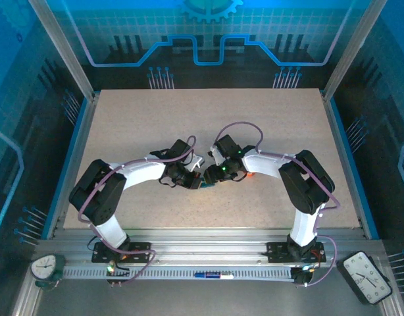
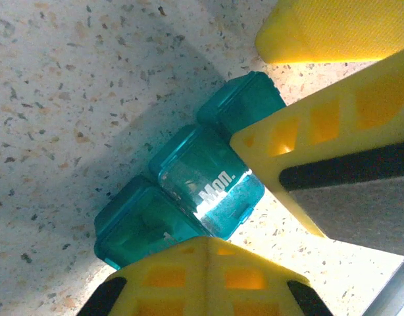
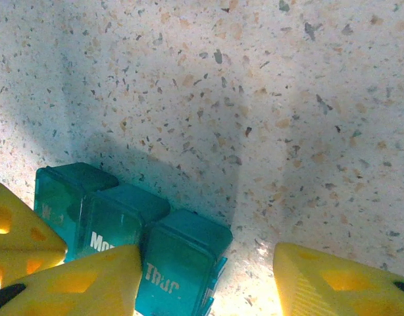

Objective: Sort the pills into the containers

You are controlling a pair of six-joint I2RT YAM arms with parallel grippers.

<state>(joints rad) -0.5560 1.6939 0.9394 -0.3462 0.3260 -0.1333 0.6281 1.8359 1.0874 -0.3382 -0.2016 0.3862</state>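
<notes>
The containers (image 2: pixel 208 178) are a dark-teal strip of three joined cells lying on the speckled table, the middle one marked "Mon.". My left gripper (image 2: pixel 212 242) is shut, its joined tip resting over the strip's near edge with nothing between the fingers. My right gripper (image 3: pixel 208 263) is open and straddles the end cell marked "Thur" (image 3: pixel 179 270), one finger (image 3: pixel 90 280) overlapping the middle cell. From above, both grippers, left (image 1: pixel 189 176) and right (image 1: pixel 212 174), meet at mid-table over the strip (image 1: pixel 203 185). All lids look closed and I see no pills.
The speckled tabletop (image 1: pixel 156 118) has blue rails along its left and right edges. A small orange object (image 1: pixel 249 174) peeks out beside my right wrist. Aluminium posts stand at the back corners.
</notes>
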